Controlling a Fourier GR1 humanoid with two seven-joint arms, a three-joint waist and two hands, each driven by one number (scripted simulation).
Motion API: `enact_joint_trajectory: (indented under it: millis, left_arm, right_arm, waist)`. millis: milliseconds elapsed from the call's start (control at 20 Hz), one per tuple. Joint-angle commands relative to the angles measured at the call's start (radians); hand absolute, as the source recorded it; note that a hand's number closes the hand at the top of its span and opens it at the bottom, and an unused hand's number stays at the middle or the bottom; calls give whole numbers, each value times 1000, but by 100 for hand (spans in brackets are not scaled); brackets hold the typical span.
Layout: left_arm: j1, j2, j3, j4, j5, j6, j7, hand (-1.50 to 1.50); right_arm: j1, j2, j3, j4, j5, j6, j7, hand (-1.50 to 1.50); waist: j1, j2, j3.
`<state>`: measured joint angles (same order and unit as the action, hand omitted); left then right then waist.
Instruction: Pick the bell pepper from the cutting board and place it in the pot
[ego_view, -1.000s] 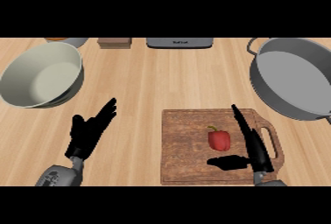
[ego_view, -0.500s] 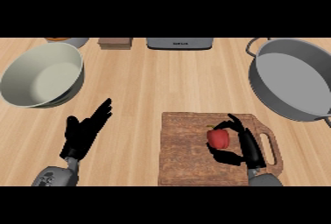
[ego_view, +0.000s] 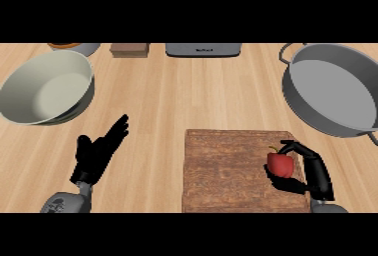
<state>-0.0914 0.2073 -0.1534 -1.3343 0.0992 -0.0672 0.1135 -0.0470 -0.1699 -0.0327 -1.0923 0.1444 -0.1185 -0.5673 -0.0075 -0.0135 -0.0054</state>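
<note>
A red bell pepper (ego_view: 280, 164) is over the right part of the brown cutting board (ego_view: 229, 170). My right hand (ego_view: 313, 170) is curled round it, fingers over its top and thumb under its near side. The large grey pot (ego_view: 336, 87) stands at the right, beyond the board, with its inside bare. My left hand (ego_view: 97, 152) rests open on the wooden counter to the left of the board, fingers pointing away from me.
A pale cream bowl (ego_view: 46, 87) sits at the far left. Along the back edge are a small grey bowl (ego_view: 74, 48), a brown block (ego_view: 130, 49) and a grey appliance (ego_view: 204, 49).
My right hand went from open beside the pepper to curled round it, and pepper and hand have shifted a little towards the board's right edge. The left hand barely moved.
</note>
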Motion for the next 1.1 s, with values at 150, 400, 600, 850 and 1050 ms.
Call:
enact_joint_trajectory:
  millis: [150, 400, 600, 850, 1050]
  left_arm:
    - [19, 0, 16, 1, 12, 1, -11, 0]
    - [-19, 18, 10, -37, 30, -43, 56, 0]
    - [16, 5, 13, -22, 7, -35, 18, 0]
    - [-32, -22, 28, 24, -20, -16, 14, 0]
    - [-50, -59, 15, 17, -29, -1, 32, 0]
  right_arm:
    - [95, -340, -373, 146, -297, 258, -72, 150]
    - [25, -526, -487, 453, -319, 382, -180, 150]
    - [-15, -597, -474, 590, -234, 342, -283, 150]
    - [-86, -621, -447, 562, -180, 212, -268, 150]
    - [-88, -650, -422, 434, -157, 146, -158, 150]
  waist:
    - [-37, 17, 11]
    - [15, 19, 11]
    - [15, 16, 8]
    - [10, 15, 6]
    - [3, 13, 4]
